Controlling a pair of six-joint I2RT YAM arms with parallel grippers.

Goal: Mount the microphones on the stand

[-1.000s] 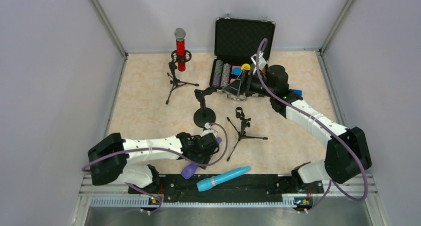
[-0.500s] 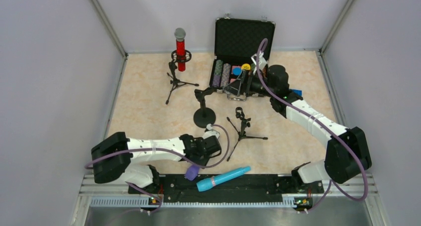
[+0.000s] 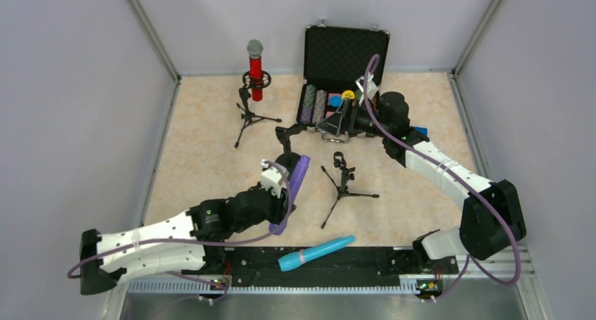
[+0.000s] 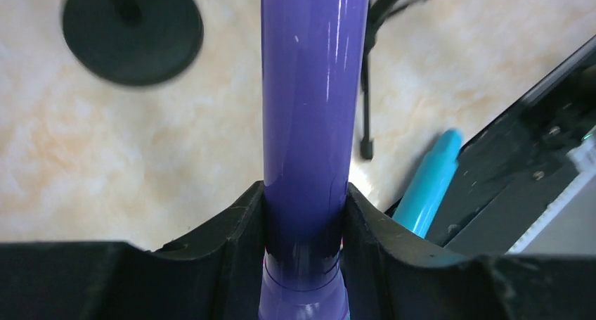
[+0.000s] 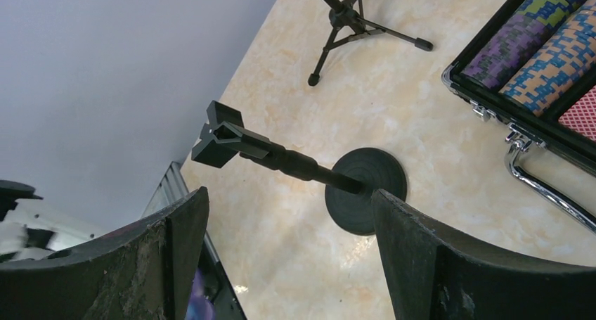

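Swinging up and away from the rail (image 3: 393,260), the left gripper (image 4: 306,206) has carried the purple mic (image 3: 294,186) in the last second from low at the near edge to the middle of the table. The mic now points far, its tip over the round-base stand (image 5: 365,190). The jaws are clamped hard on the barrel, which fills the wrist view. That puts the second mic at the threshold of mounting, though it is not yet seated. Which end leads is hard to tell from above.

The right gripper (image 3: 336,121) has not moved. It hangs spread and empty at the front edge of the case (image 3: 344,53), looking down on the stand's clip (image 5: 219,141), likely ready to steady it.

The red mic (image 3: 255,70) already stands upright in the far tripod (image 3: 247,116). The turquoise mic (image 3: 316,253) lies flat on the rail, untouched.

The clip leans on its tilted pole, so the mic must be lined up with it. The near tripod (image 3: 342,179), empty, stands just right of the mic, with one leg reaching toward the left arm. The case sits close behind the stand.
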